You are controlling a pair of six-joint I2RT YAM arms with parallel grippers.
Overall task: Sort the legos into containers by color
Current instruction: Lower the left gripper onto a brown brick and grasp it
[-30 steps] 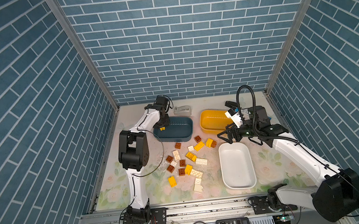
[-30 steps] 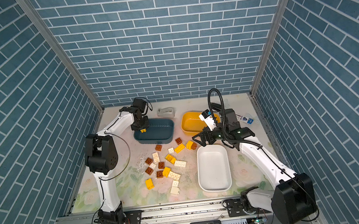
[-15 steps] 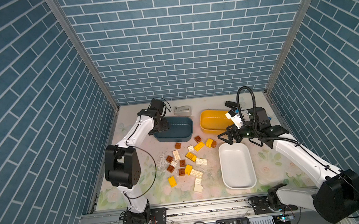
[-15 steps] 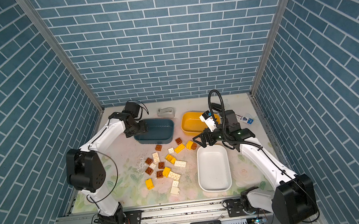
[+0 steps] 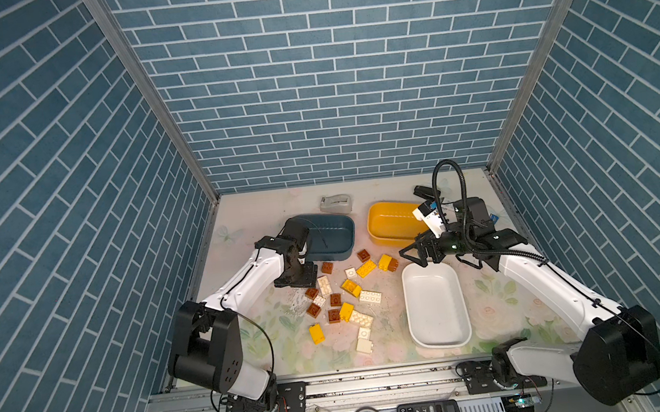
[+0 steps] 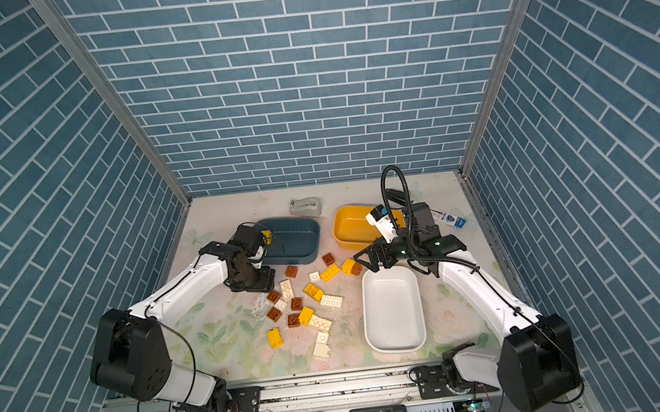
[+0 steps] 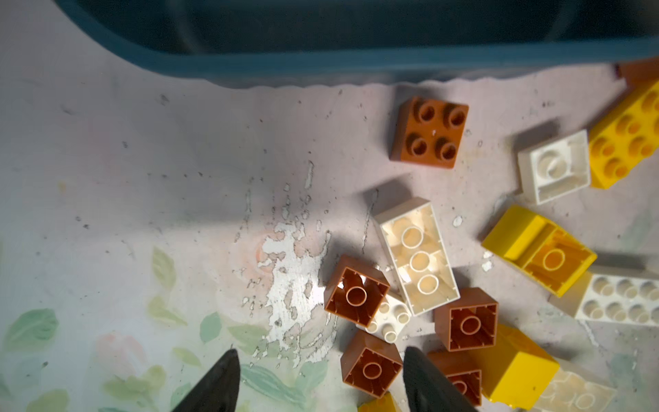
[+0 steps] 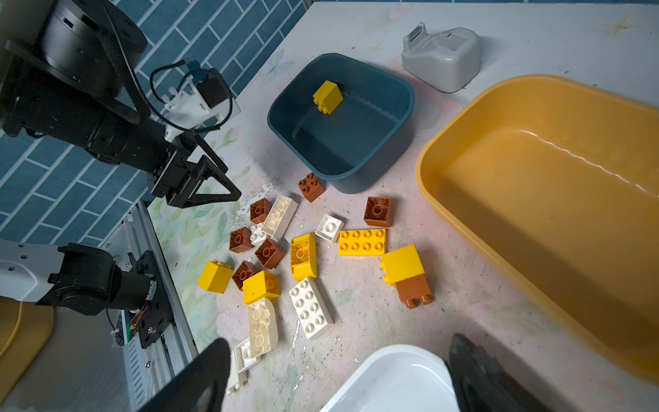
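Since the left gripper (image 7: pixel 319 387) hangs over the table (image 7: pixel 142 214) w/ fingers apart and nothing btwn them, the step in hand looks like the next pick from the legos (image 5: pixel 340 298), which lie loose on the table btwn the three tubs. Nearest candidate: an upturned brown brick (image 7: pixel 371 367) just beside one fingertip, at the pile's outer edge. To do it well, prob. shift sideways so the jaws straddle it, square to its flat sides, then drop straight down. A small white brick (image 7: pixel 388 317) sits v. close, so close gently or it gets dragged along.

One yellow brick (image 8: pixel 328 97) lies in the blue tub (image 8: pixel 374 167); yellow tub (image 5: pixel 381 237) and white tub (image 5: pixel 435 313) look empty. Right gripper (image 5: pixel 420 254) hovers over the white tub's far end, fingers wide apart, empty.

Edges/room: the blue tub's near wall is close to the left gripper, so lift above the rim before crossing. Bare table on the pile's outer side gives room for one finger; the inner side is crowded. Arms are well apart, clash unlikely. Grey tape dispenser (image 8: pixel 442 57) sits behind the blue tub, out of the way. A yellow-on-brown stacked pair (image 8: pixel 406 274) near the yellow tub will prob. need splitting.
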